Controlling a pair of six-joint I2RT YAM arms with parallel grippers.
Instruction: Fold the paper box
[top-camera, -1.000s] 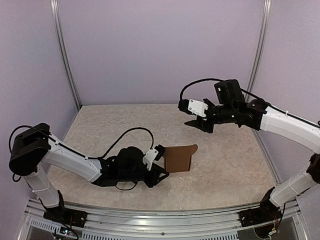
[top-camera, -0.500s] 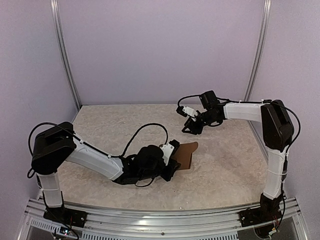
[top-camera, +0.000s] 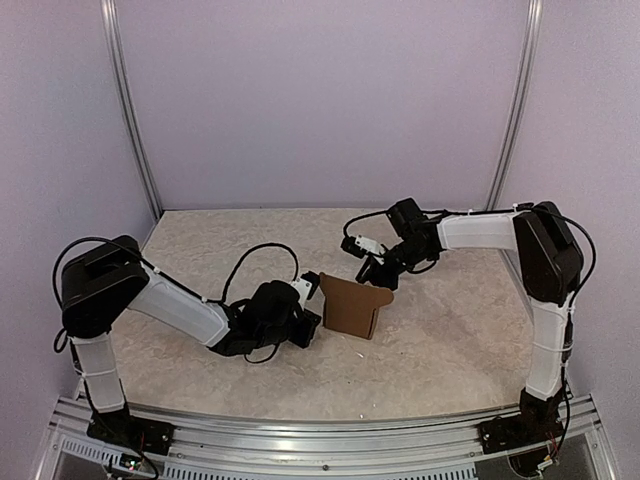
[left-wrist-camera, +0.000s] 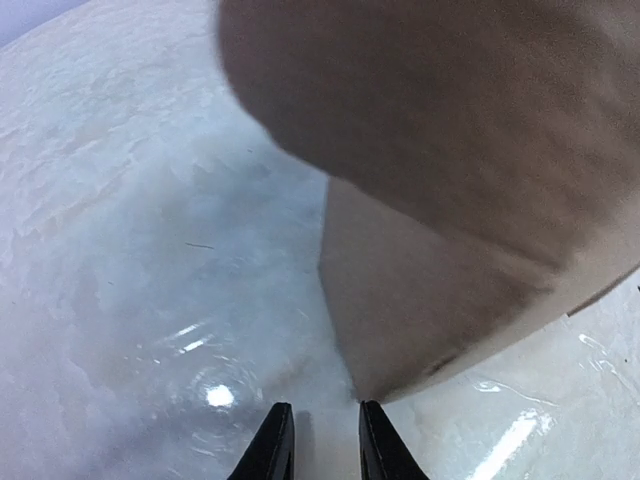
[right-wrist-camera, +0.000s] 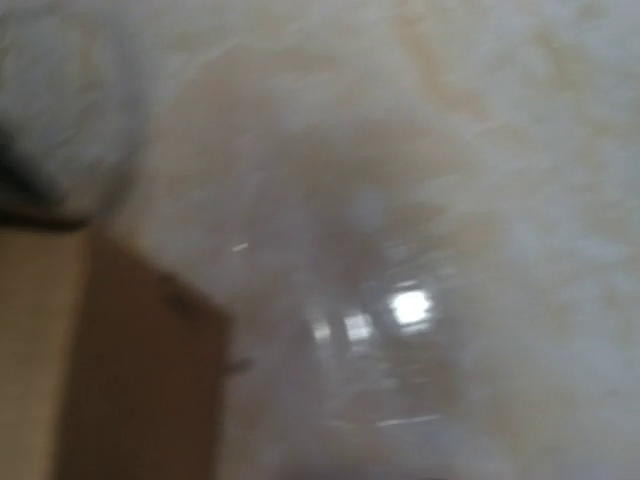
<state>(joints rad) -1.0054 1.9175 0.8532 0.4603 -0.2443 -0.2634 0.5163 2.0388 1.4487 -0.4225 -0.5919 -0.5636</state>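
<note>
The paper box (top-camera: 352, 310) is brown cardboard, standing partly folded on the table with a rounded flap at its top right. In the left wrist view the paper box (left-wrist-camera: 480, 200) fills the upper right, its lower corner just beyond my right fingertip. My left gripper (top-camera: 316, 300) lies low against the box's left side; the left gripper (left-wrist-camera: 322, 440) has its jaws a little apart with only table between them. My right gripper (top-camera: 372, 272) hovers at the box's upper back edge, fingers seemingly parted and holding nothing. The blurred right wrist view shows the paper box (right-wrist-camera: 100, 370) at lower left and no fingers.
The mottled beige table (top-camera: 450, 330) is walled by lilac panels on three sides, with metal posts (top-camera: 130, 110) in the back corners. An aluminium rail (top-camera: 320, 440) runs along the near edge. Black cables loop over both arms.
My left gripper narrowed and drew back to the box's left side. My right arm swung down and left to the box's top edge. The box turned to face the camera more.
</note>
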